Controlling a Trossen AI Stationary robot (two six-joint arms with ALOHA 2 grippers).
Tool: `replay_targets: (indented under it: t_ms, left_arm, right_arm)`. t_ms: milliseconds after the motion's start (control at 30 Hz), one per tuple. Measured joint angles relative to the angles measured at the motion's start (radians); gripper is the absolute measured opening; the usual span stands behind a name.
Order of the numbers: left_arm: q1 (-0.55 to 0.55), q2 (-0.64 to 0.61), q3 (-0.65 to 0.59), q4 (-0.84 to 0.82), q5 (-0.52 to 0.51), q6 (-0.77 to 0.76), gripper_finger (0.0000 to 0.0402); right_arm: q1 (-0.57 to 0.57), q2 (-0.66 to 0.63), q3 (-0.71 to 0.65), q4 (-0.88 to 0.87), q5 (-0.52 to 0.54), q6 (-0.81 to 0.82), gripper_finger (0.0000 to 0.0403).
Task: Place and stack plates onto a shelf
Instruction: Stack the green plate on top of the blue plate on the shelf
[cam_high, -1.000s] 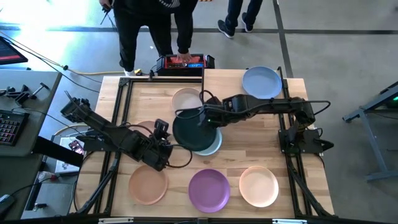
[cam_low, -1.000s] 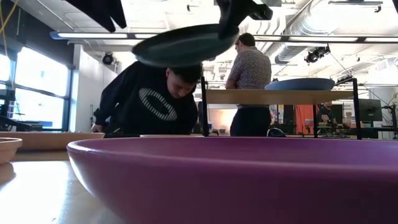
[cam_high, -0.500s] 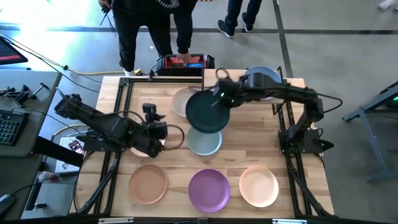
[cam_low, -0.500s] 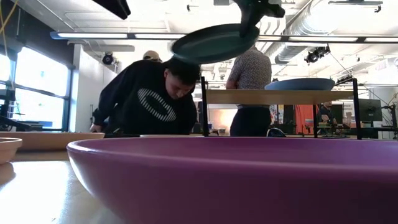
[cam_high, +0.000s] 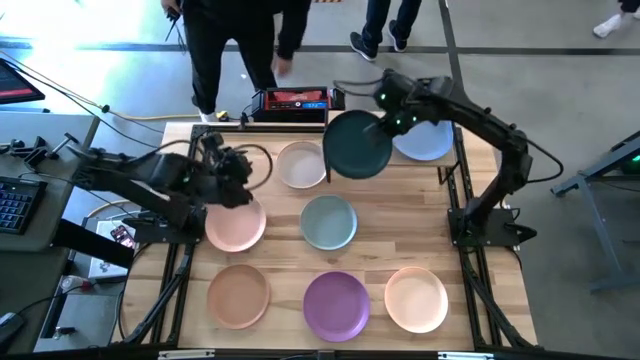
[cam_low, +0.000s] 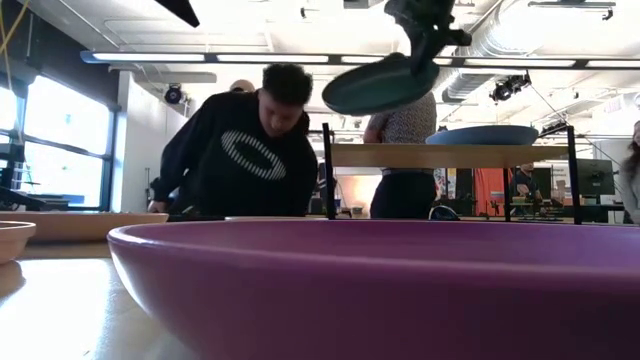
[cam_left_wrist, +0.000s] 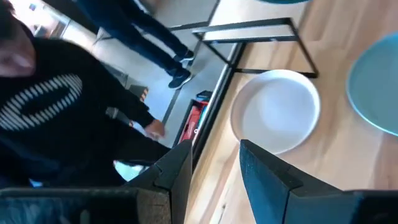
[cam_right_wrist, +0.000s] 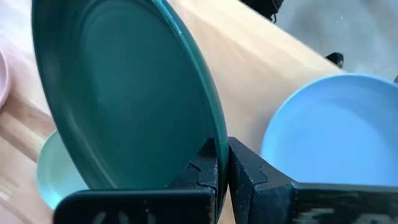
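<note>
The right claw (cam_high: 387, 124) pinches the rim of the dark teal plate (cam_high: 357, 146), holding it tilted in the air above the shelf (cam_low: 445, 155), beside the blue plate (cam_high: 424, 138). The left claw (cam_high: 236, 172) hangs spread near the desk's (cam_high: 380, 240) left edge

2 dark jointed arms (cam_high: 470, 115), black cables, blocky black fingers (cam_left_wrist: 264, 180).

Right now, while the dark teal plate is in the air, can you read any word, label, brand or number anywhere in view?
None is readable.
Black sweatshirt on the person behind the table: a white striped oval, with no letters.
Red and black box at the table's far edge: any marks are too small to read.
</note>
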Motion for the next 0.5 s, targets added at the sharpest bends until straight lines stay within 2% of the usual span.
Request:
replay_targets:
  t_ms: [167, 500]
  left_arm:
    - [0.064, -0.033, 0.000, 0.000, 0.000, 0.000, 0.0122]
    - [0.182, -0.059, 0.000, 0.000, 0.001, 0.000, 0.0122]
  right_arm:
    - [-0.093, 0.000, 0.000, -0.001, -0.038, -0.065, 0.0000]
    - [-0.241, 0.000, 0.000, -0.002, -0.190, -0.193, 0.0000]
